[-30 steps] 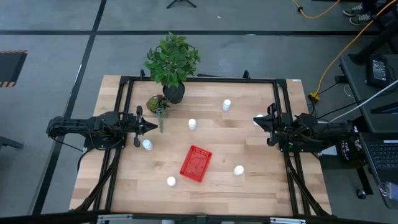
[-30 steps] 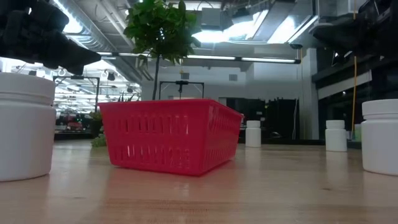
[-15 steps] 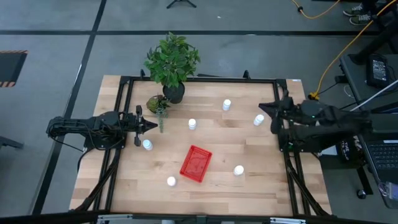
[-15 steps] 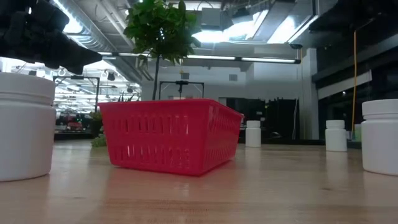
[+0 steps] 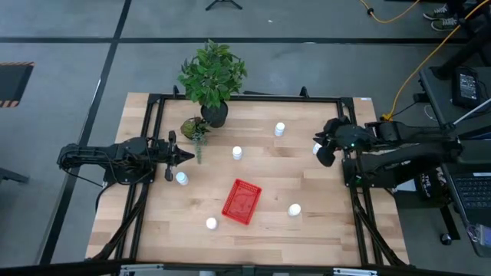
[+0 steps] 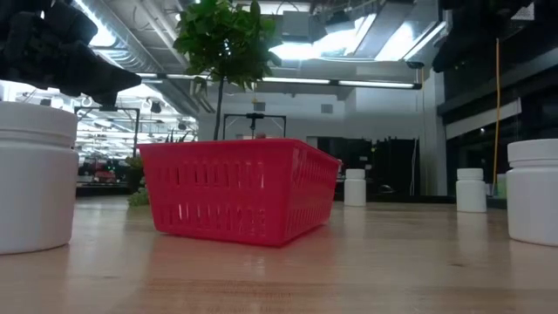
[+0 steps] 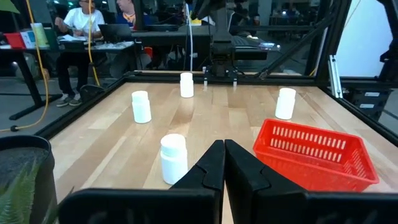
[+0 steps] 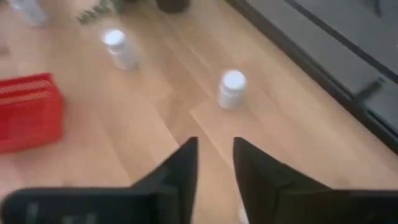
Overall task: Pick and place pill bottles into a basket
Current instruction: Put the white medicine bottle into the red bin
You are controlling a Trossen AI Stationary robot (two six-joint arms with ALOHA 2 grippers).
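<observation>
From the high view we've got the red basket sitting a bit below the middle of the frame on the wooden surface, nothing in it. The pill bottles are scattered around it: one up top, one near the middle, one at the left, one lower left of the basket, and one to its right. The right hand is at the right edge, over a bottle we mostly can't see. The left hand waits at the left, just above the left bottle, near the plant.

Low view: basket dead centre, big bottles at the far left and far right, two small ones behind.

Left wrist view: we see the left hand with fingers pressed together, holding nothing, a bottle just beside it and the basket at right.

Right wrist view: the right hand is spread a little, empty, with a bottle beyond it.
</observation>
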